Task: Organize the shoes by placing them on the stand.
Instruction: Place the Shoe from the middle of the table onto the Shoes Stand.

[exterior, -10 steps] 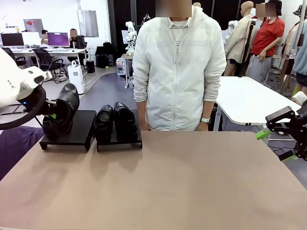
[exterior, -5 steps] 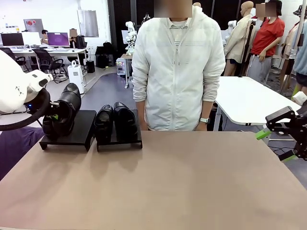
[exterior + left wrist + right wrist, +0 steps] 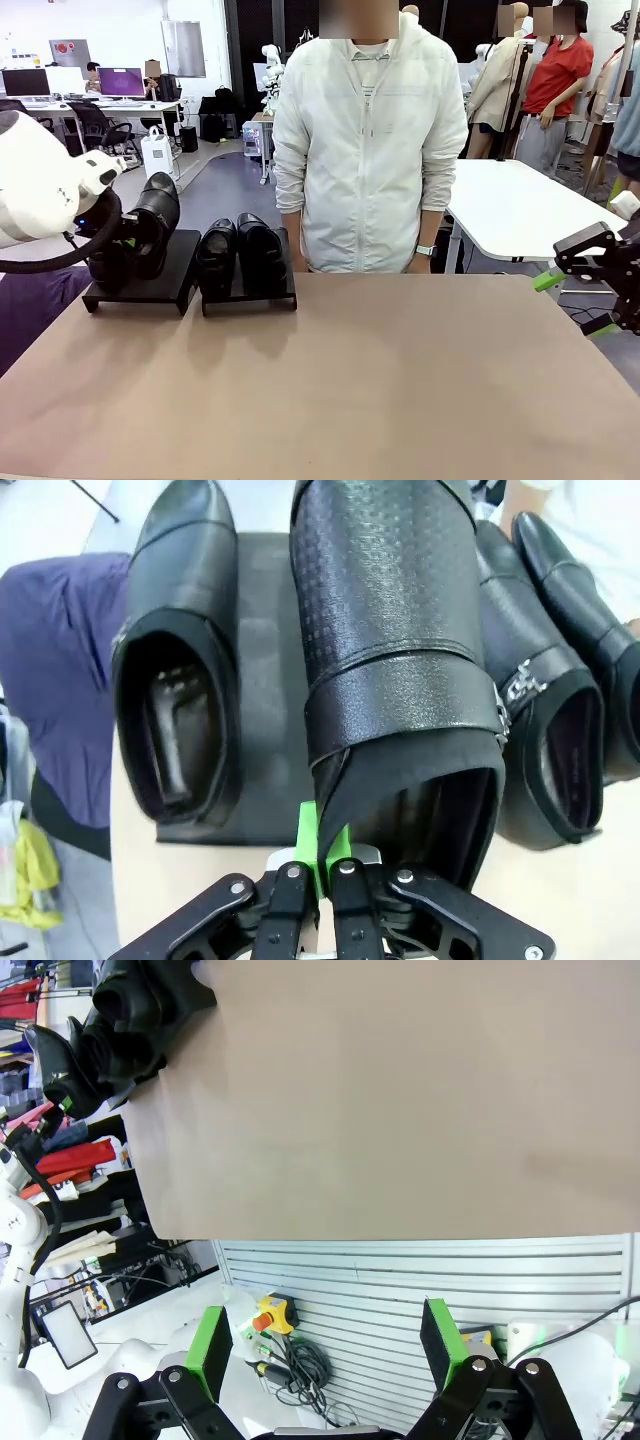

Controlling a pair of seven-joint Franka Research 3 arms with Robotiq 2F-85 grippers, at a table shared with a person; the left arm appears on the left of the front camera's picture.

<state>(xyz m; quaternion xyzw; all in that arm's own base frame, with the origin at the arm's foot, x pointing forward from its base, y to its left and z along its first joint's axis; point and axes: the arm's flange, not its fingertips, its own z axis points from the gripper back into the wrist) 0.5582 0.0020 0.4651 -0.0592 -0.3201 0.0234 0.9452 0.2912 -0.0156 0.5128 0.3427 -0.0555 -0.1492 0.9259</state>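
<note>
My left gripper (image 3: 118,243) is shut on the heel rim of a glossy black shoe (image 3: 156,214), held toe-up over the left stand (image 3: 168,276). In the left wrist view the green pads (image 3: 316,832) pinch that shoe's (image 3: 400,650) back edge above the free half of the stand (image 3: 266,670). Another shoe (image 3: 176,680) rests on the stand's other half. Two more shoes (image 3: 216,255) (image 3: 258,248) sit side by side on the right stand (image 3: 250,296). My right gripper (image 3: 573,304) hangs open at the table's right edge, holding nothing.
A person in a white jacket (image 3: 370,150) stands at the far edge, hands down. A purple cloth (image 3: 35,300) lies beside the table's left side. The brown tabletop (image 3: 350,380) stretches bare in front of the stands. The right wrist view shows the table edge (image 3: 380,1230) and cables below.
My left gripper has carried the held shoe to the right, from over the shoe lying on the left stand toward the stand's free half. The right arm has stayed still.
</note>
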